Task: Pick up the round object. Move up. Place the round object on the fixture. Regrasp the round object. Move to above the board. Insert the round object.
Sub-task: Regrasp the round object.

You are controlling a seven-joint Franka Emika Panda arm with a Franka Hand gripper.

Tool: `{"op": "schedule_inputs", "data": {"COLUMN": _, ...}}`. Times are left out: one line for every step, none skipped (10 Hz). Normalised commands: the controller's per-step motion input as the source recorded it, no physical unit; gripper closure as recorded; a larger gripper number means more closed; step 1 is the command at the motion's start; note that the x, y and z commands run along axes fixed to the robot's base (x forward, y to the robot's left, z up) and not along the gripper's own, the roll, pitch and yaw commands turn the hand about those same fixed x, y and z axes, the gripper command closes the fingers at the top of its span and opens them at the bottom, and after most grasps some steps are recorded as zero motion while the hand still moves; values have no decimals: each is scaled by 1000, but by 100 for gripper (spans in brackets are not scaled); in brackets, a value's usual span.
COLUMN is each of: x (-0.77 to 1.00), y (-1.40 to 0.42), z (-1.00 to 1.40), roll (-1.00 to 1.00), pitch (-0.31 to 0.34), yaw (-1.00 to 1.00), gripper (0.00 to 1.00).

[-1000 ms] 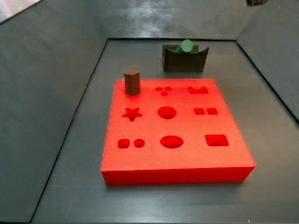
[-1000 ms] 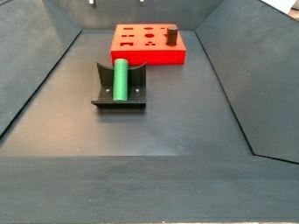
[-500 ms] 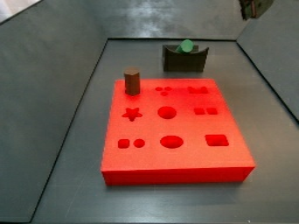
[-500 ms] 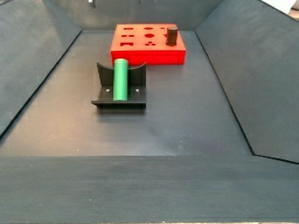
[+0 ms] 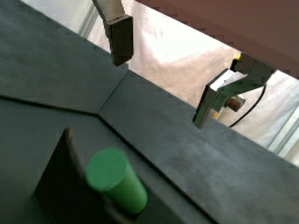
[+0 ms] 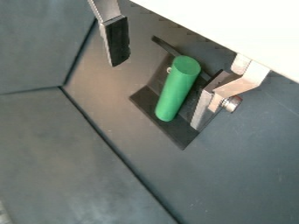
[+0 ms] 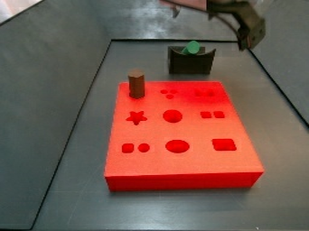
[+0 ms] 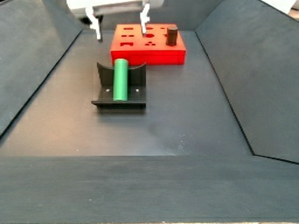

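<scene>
On the dark floor, toward the left in a side view, the fixture (image 8: pixel 119 87) stands with the round object (image 8: pixel 119 78) lying lengthwise in its notch, a slim green peg resting free of any grip. Above and behind it in that same view hangs the gripper (image 8: pixel 118 24), its two silver fingers (image 8: pixel 93 25) spread well apart with only air between them, held clear of the peg and fixture. Just beyond, at the far end of the floor, lies the board (image 8: pixel 149 44), a flat red block with cut-out holes, and a short dark-brown cylinder (image 8: pixel 170 38) stands upright on it near its right side. From a side view on the opposite end, the board (image 7: pixel 179 135) fills the middle of the floor with its star, circle, square and oval holes showing, the brown cylinder (image 7: pixel 136 85) upright at its far left corner, the fixture (image 7: pixel 191 60) behind it with the green end of the round object (image 7: pixel 191 47) showing in the notch, and the gripper (image 7: pixel 237 20) blurred above and to the right of the fixture. In both wrist views the round object lies below the open gripper (image 6: pixel 163 63) in the fixture (image 6: pixel 177 118), no pad touching it; the peg's round end (image 5: pixel 111 175) shows close.
</scene>
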Motion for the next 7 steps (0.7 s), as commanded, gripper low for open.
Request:
{"op": "schedule_inputs", "data": {"x": 89, "y": 49, "z": -1000, "roll": 64, "pitch": -102, "yaw": 133, "gripper": 0}}
{"op": "schedule_inputs", "data": {"x": 94, "y": 46, "z": -1000, "roll": 71, "pitch": -118, "yaw": 108, "gripper": 0}}
{"op": "schedule_inputs", "data": {"x": 103, "y": 41, "z": -1000, "roll": 82, "pitch": -130, "yaw": 57, "gripper": 0}}
{"op": "schedule_inputs", "data": {"x": 118, "y": 35, "z": -1000, "roll": 80, "pitch": -123, "yaw": 25, "gripper": 0}}
{"op": "schedule_inputs", "data": {"x": 114, "y": 25, "z": -867, "roll": 84, "pitch": -103, "yaw": -10, "gripper": 0}}
{"op": "schedule_inputs", "data": {"x": 102, "y": 17, "z": -766, "roll": 88, "pitch": -89, "yaw": -24, "gripper": 0}}
{"op": "schedule_inputs", "data": {"x": 82, "y": 9, "z": -521, "roll": 81, "pitch": -55, "yaw": -44, "gripper": 0}}
